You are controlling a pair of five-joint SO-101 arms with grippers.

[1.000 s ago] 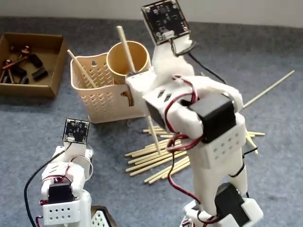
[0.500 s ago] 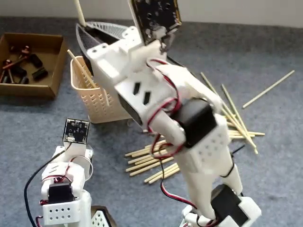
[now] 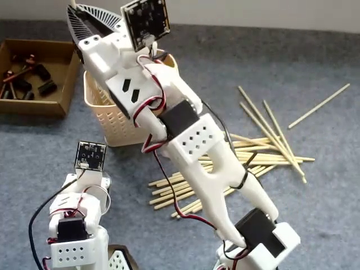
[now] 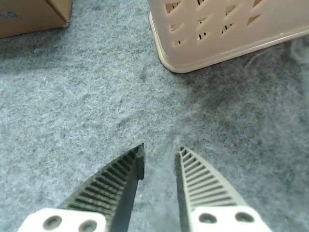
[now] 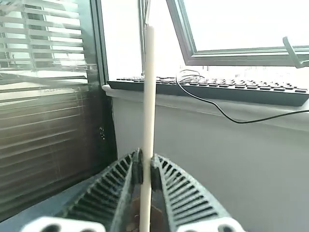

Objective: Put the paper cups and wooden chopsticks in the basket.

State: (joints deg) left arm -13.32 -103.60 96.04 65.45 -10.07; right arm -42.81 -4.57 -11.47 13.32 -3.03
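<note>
Right wrist view: the right tool is clamped on a single wooden chopstick, gripping it low on the shaft. The stick stands upright between the ribbed jaws, against a window and a wall. Gripped that way, it can probably be lowered end first.

From the high view, that arm stretches up and across the cream basket. A paper cup already sits inside, partly hidden by the arm. The held stick appears raised near the basket's far side and is not yet in.

Loose chopsticks lie fanned on the grey desk just beside the basket, close to the right arm's base. One stray chopstick lies well apart.

The left tool hovers low over the desk near the basket's corner, jaws narrowly parted and empty. It seems parked clear of the other arm's path. A cardboard box of small parts sits to the left of the basket.
</note>
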